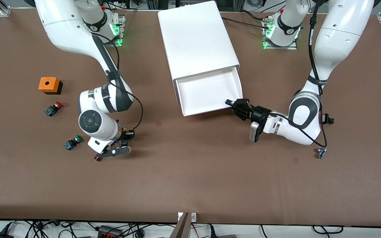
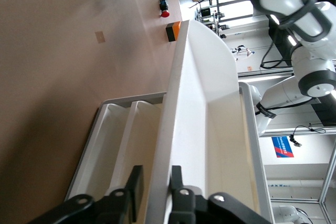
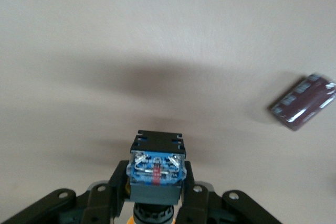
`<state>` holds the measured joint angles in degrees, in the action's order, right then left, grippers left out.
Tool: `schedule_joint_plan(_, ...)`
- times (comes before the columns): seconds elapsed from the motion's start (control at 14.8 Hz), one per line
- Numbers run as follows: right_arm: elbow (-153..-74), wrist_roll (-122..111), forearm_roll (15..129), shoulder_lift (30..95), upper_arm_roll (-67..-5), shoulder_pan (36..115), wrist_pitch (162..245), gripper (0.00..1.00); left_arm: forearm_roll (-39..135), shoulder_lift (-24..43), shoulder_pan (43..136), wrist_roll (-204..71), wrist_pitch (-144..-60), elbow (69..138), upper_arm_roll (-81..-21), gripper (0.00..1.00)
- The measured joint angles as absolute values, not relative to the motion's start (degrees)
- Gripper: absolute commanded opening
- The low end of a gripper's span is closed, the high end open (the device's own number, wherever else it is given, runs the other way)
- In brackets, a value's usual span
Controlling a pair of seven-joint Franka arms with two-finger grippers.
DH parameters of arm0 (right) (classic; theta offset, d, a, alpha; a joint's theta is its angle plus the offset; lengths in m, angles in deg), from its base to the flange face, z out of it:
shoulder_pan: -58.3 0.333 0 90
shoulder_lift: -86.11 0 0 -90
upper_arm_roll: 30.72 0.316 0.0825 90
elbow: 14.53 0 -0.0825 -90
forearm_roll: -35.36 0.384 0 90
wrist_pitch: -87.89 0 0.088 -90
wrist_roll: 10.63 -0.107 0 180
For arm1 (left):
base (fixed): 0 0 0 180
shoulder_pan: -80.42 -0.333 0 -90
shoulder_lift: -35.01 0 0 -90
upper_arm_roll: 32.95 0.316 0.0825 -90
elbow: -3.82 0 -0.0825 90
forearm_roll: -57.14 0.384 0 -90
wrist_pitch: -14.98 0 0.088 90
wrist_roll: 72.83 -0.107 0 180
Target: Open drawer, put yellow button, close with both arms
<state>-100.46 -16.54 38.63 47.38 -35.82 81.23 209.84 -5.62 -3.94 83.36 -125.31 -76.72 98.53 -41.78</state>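
At the middle of the table [image 1: 190, 185], the drawer [image 1: 207, 94] stands pulled out of the white cabinet [image 1: 197, 39] with its tray bare. The left tool [image 1: 232, 105] sits at the drawer's front corner toward the left arm's end; the left wrist view shows its two fingers [image 2: 176, 179] opening around the thin front wall, one finger on each side. The right tool [image 1: 112, 152] hangs low over the table toward the right arm's end, clamped on the yellow button [image 3: 156, 169], whose blue-and-black body points away from the wrist while a sliver of yellow cap shows between the fingers.

Hazards, as judged from this moment:
- The button is small and held by its body only, so a fast swing toward the drawer could rotate it in the grip or shake it loose.
- The drawer's front wall stands up above the tray floor, so a low approach could knock the button against it.
- The left tool occupies one front corner, so a release too close to that corner risks arm contact.
- The cabinet sits skewed on the table, so an uneven two-arm push at closing could turn the cabinet instead of seating the drawer.

Near the right tool lie a green-capped button [image 1: 72, 142], a red-capped button [image 1: 53, 109] and an orange box [image 1: 49, 85].
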Motion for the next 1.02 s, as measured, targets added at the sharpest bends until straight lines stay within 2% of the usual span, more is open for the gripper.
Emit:
schedule_joint_plan(0.2, -92.2, -16.5, 38.6, 49.8, -35.6, 82.0, 200.2, 0.0, -3.4, -3.9, 83.2, -121.8, -77.2, 96.5, -41.2, 1.0)
schedule_joint_plan(0.41, -84.9, -16.6, 38.7, 50.9, -35.2, 85.2, 193.9, 0.0, 3.9, -2.4, 83.1, -107.4, -74.2, 91.4, -41.2, 1.0)
schedule_joint_plan(0.68, -80.6, -20.7, 38.8, 52.8, -35.1, 92.3, 191.1, 0.0, 19.6, 2.6, 83.0, -92.4, -70.0, 86.7, -41.2, 1.0)
schedule_joint_plan(1.02, -76.2, -28.9, 38.8, 52.7, -35.1, 100.6, 191.3, 0.0, 39.1, 7.2, 83.1, -77.8, -68.2, 85.7, -41.4, 1.0)
